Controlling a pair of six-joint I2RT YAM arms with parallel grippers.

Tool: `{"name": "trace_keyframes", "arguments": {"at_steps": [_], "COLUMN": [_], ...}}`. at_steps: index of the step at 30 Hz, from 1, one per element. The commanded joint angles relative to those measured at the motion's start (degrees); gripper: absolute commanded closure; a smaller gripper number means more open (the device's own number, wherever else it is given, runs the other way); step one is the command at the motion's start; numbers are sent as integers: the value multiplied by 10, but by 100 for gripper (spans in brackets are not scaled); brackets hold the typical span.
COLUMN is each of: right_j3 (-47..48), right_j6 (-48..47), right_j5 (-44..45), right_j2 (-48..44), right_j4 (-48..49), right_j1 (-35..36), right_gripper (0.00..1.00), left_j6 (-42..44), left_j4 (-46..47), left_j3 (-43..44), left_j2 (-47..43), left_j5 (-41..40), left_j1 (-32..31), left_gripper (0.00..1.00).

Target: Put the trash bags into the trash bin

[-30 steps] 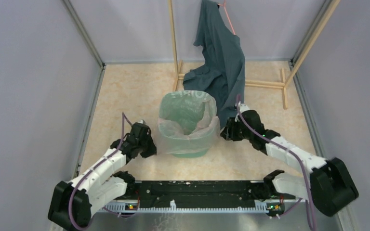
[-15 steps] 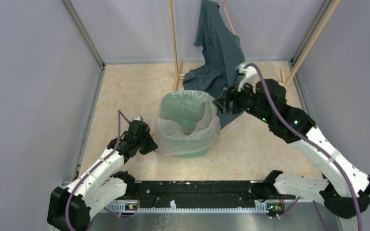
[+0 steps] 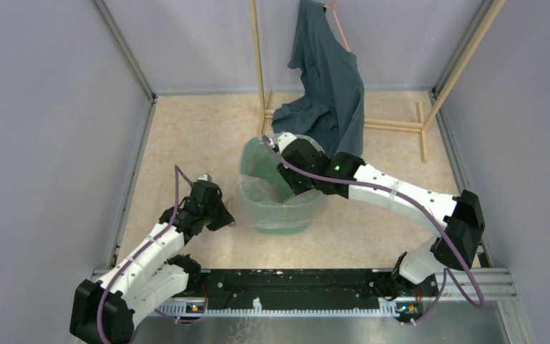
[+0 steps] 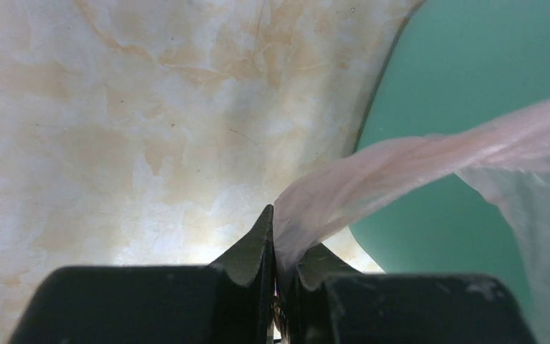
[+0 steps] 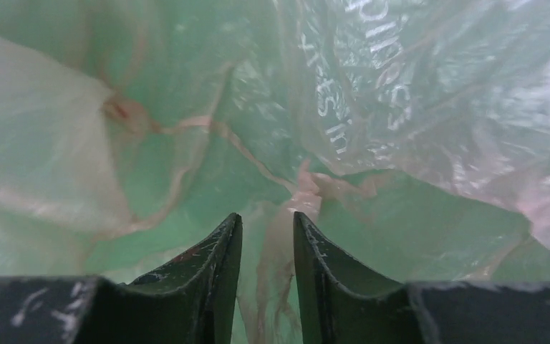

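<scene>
The mint-green trash bin [image 3: 281, 228] stands mid-floor, lined with the pale pink trash bag [image 3: 256, 195], whose edge drapes over the rim. My left gripper [image 3: 223, 218] is at the bin's left side, shut on a pulled-out strip of the bag [image 4: 401, 168]; its fingertips [image 4: 276, 218] pinch the film beside the bin wall [image 4: 473, 86]. My right gripper [image 3: 291, 185] reaches down inside the bin. In the right wrist view its jaws [image 5: 267, 222] stand a little apart above the wrinkled film [image 5: 372, 93] at the bottom, gripping nothing.
A dark teal-grey garment [image 3: 329, 86] hangs from a wooden rack [image 3: 258, 57] just behind the bin and touches the floor there. Grey walls close in both sides. The black arm rail [image 3: 293, 283] runs along the near edge.
My right arm rose from the bin's right side, swung over the rim and went down into the bin. My left gripper stayed put, holding the bag's edge.
</scene>
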Motion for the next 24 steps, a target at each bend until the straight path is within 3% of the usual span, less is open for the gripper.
{"name": "trace_keyframes", "arguments": {"at_steps": [1, 5, 8, 12, 24], "right_j3": [-24, -12, 25, 28, -63], "right_j6": [-12, -3, -1, 0, 54], "right_j5": [127, 180, 151, 58, 12], "right_j2": [8, 37, 35, 12, 114], "right_j4": [-28, -48, -50, 21, 261], "right_j1": [-5, -4, 12, 25, 24], "right_gripper": [69, 73, 73, 65, 58], "left_j6": [-3, -2, -4, -3, -7], "left_j4": [5, 7, 9, 9, 8], "left_j3": [-7, -10, -11, -12, -9], "left_j2": [-7, -2, -3, -4, -15], "left_j5": [-9, -5, -1, -3, 3], "left_j1": [2, 2, 2, 2, 2], "left_gripper": [88, 89, 89, 89, 89]}}
